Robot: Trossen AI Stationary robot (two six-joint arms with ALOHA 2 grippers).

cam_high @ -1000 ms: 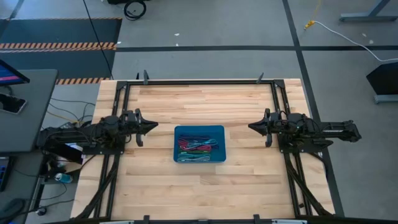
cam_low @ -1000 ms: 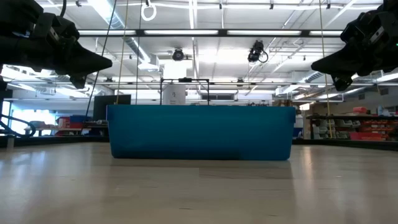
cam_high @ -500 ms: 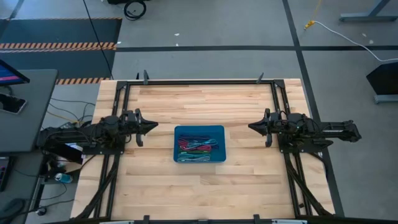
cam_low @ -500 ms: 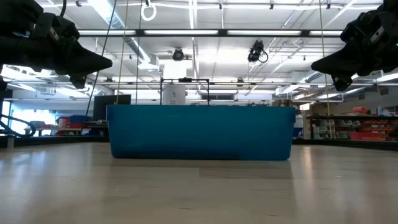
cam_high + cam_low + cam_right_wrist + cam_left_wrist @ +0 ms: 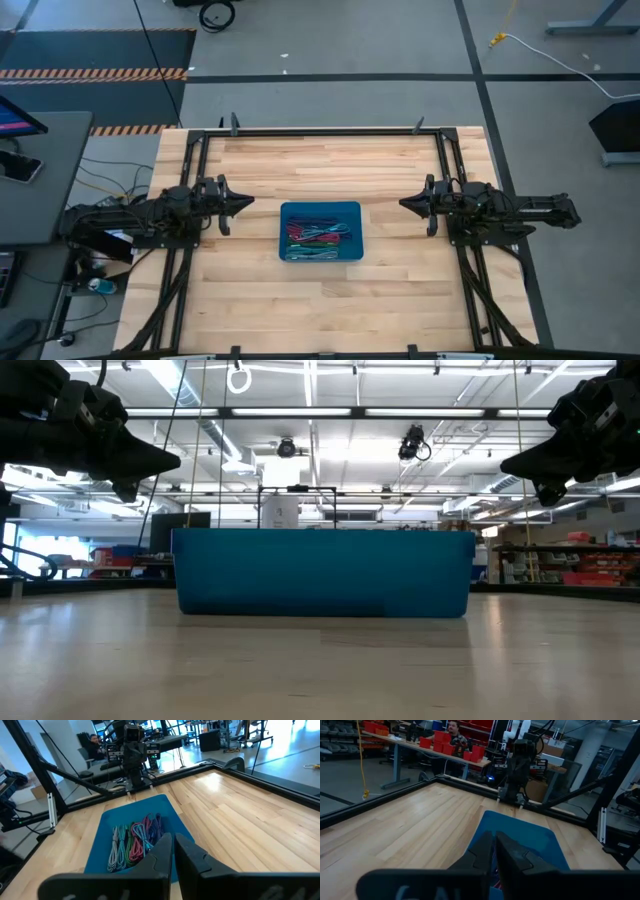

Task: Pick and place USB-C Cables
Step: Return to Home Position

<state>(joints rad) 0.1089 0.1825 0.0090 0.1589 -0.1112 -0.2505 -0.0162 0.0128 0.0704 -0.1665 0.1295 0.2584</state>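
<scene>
Several thin folded USB-C cable bundles [image 5: 318, 240] in teal, green, grey, maroon and purple lie in a blue tray [image 5: 320, 208] at the table's middle; they also show in the right wrist view [image 5: 135, 842]. My left gripper [image 5: 248, 204] hovers shut to the left of the tray, above the table. My right gripper [image 5: 403, 204] hovers shut to the right of the tray. In the low view only the tray's blue wall [image 5: 322, 573] shows, hiding the cables, with the left gripper [image 5: 172, 459] and right gripper [image 5: 506, 463] high on either side.
The tray stands on a light wooden table [image 5: 320, 300] framed by black rails [image 5: 320, 131]. Bare wood lies on all sides of the tray. A desk with a monitor [image 5: 20, 115] stands off the table's left. A person [image 5: 453, 729] sits at a bench far behind.
</scene>
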